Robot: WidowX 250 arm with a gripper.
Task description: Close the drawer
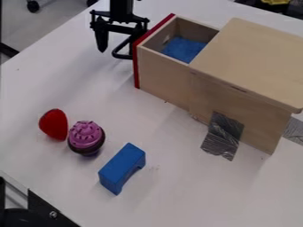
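You had the jaws apart by the handle (122,57) of the open drawer (163,73), presumably to push it shut.

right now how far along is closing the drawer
Nothing looks finished: the drawer sticks out of the wooden box, blue lining exposed. In hand: the gripper is at the black handle, though contact is unclear. Left, probably: pushing the red front in to meet the box.
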